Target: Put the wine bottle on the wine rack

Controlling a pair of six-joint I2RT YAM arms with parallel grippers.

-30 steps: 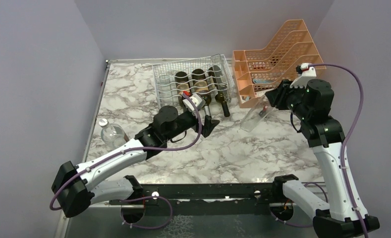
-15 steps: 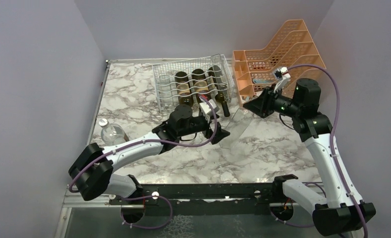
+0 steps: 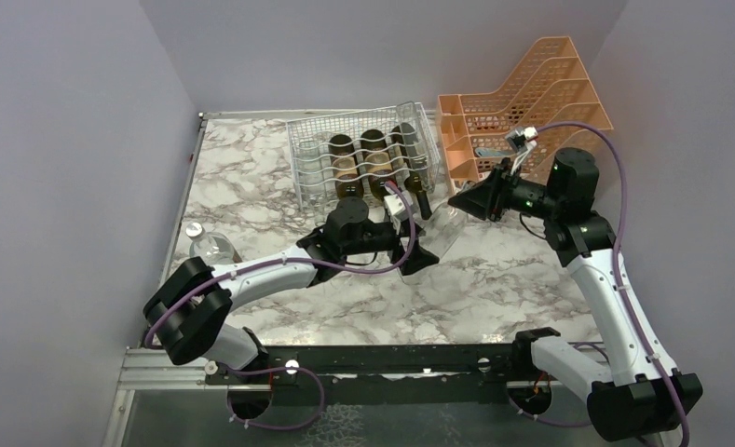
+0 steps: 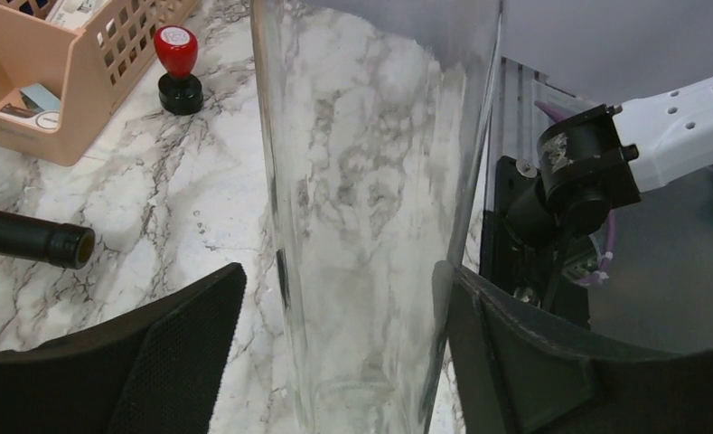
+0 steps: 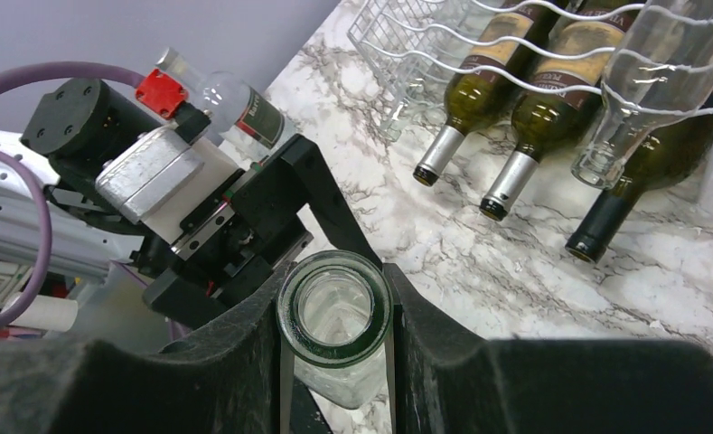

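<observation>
Clear wine bottle sat tilted between both grippers, its long axis running from the neck at R gripper to the body at L gripper. R fingers pinched the neck just under the lip. L fingers stood wide astride the body, one pad clear of the glass, the other unclear. The wine rack lay beyond both, nearer L. Only R wrist cam showed the pinch; only L wrist cam showed the gap.

the wine rack sits at the back of the table with bottles in it, the file tray just right of it, the wine bottle in front, a small bottle far left.
</observation>
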